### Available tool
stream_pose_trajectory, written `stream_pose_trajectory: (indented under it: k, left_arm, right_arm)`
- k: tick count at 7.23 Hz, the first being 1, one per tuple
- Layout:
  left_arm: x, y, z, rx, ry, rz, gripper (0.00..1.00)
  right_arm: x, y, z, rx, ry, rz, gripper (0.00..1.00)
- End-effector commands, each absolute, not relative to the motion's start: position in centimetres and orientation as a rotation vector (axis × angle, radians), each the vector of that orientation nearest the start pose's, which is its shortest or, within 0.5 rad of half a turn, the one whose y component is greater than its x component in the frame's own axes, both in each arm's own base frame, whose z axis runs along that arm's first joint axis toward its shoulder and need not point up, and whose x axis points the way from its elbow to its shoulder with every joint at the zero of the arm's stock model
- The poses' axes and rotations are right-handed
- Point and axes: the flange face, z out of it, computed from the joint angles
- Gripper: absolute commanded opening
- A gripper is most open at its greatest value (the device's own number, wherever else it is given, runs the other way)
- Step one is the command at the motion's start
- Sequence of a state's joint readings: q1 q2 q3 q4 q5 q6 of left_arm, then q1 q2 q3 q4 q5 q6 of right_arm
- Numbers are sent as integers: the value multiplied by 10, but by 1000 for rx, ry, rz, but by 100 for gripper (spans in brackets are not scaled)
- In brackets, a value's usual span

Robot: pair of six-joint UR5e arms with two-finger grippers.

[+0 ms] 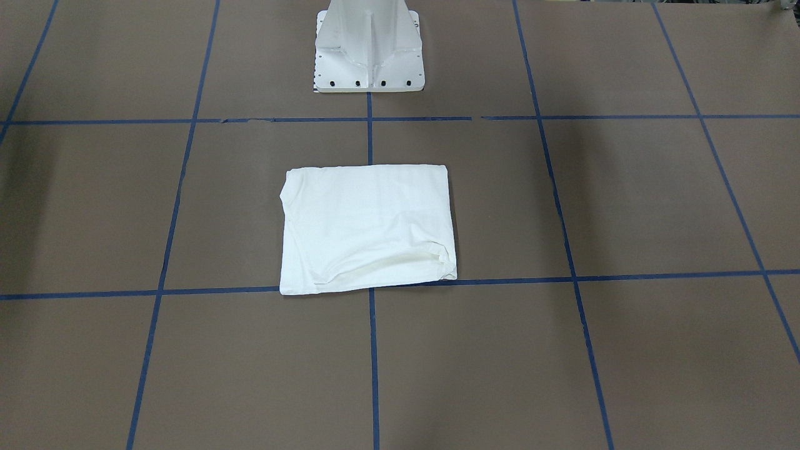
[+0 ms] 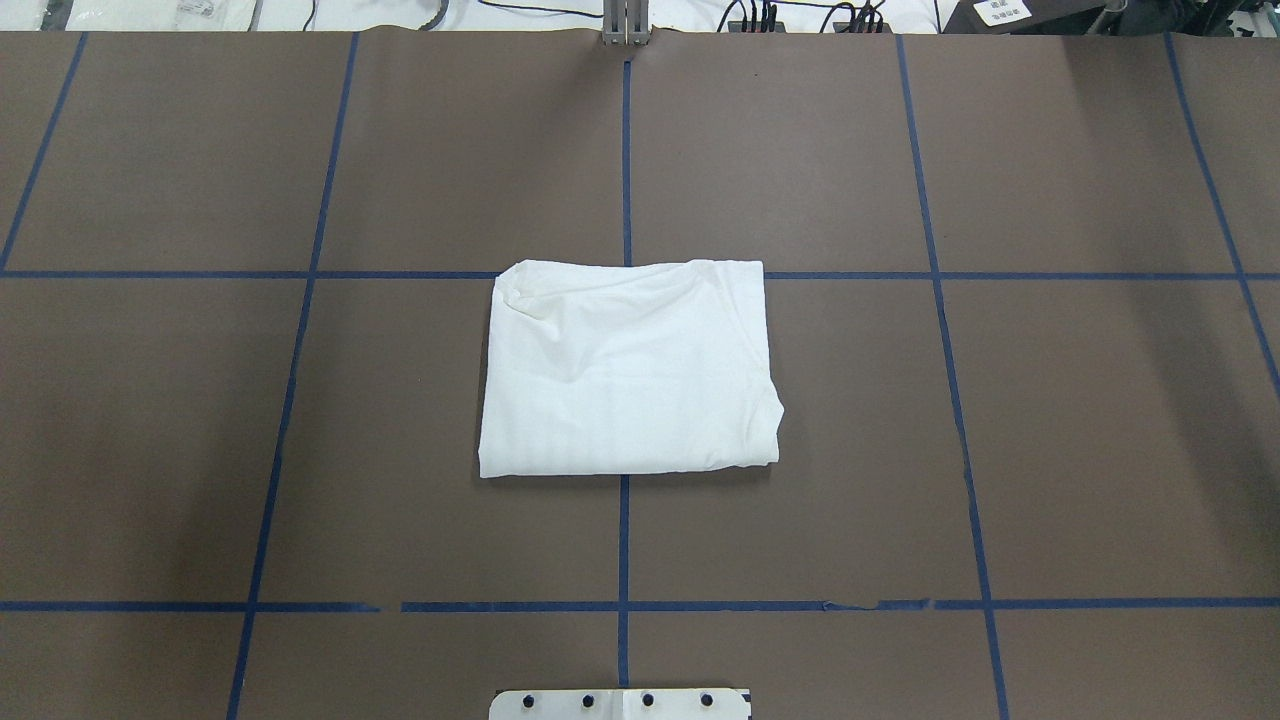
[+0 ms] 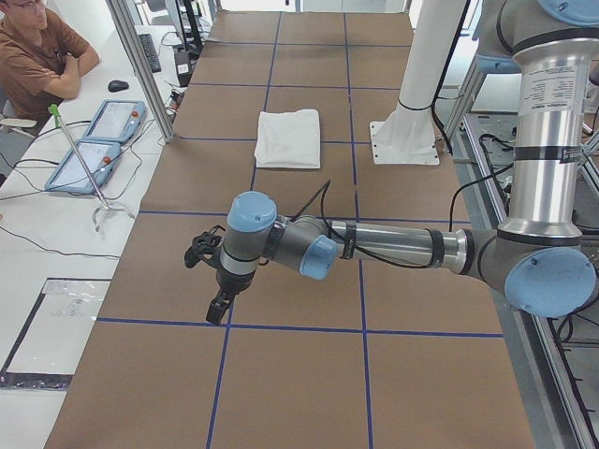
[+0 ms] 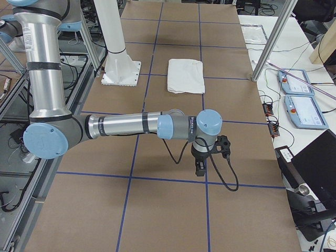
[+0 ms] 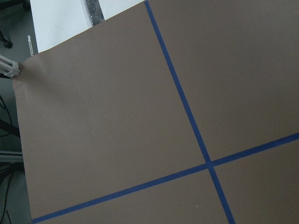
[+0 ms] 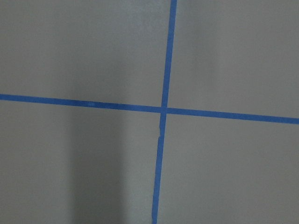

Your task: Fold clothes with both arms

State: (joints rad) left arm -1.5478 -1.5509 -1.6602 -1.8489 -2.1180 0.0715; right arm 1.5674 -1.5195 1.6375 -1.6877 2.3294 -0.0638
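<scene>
Brown tabletop (image 2: 1000, 400) marked into large squares by blue tape lines (image 2: 300, 300), seen from several sides.

At the robot's left end, the left arm (image 3: 393, 245) reaches out low and level over the bare surface, its black left tool (image 3: 216, 313) pointing down above a tape line. Whether its fingers are apart or together cannot be told. Its wrist camera shows brown paper, a tape crossing and the table's edge. Beyond that edge, a person (image 3: 42, 56) sits at a white desk (image 3: 37, 234) with two blue-rimmed control pendants (image 3: 98, 140) on it.

In the middle lies the white T-shirt (image 2: 630, 370), folded into a flat rectangle. It straddles the centre tape line, with its far edge over a cross line, and sits apart from the white pedestal (image 1: 369, 50) in front of it. One far corner is puckered. Neither arm touches it.

At the robot's right end, the right arm (image 4: 126, 126) stretches out level the same way, well apart from the shirt. Its right tool (image 4: 199, 170) hangs downward, and the state of its fingers cannot be told. Its wrist camera sees only a tape crossing.
</scene>
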Motion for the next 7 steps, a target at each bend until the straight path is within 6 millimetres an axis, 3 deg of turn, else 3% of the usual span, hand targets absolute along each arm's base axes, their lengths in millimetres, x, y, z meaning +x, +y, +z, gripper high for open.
stream_pose_trajectory:
  k: [1, 4, 7]
  left_arm:
    - [-69, -501, 596, 195, 548, 146, 99]
    - [-51, -489, 599, 116, 786, 132, 99]
    - [-49, -489, 618, 110, 803, 165, 99]
  right_arm:
    - [62, -501, 622, 3, -764, -49, 100]
    - [61, -500, 622, -17, -779, -5, 100]
    - [61, -493, 630, -31, -782, -1, 100]
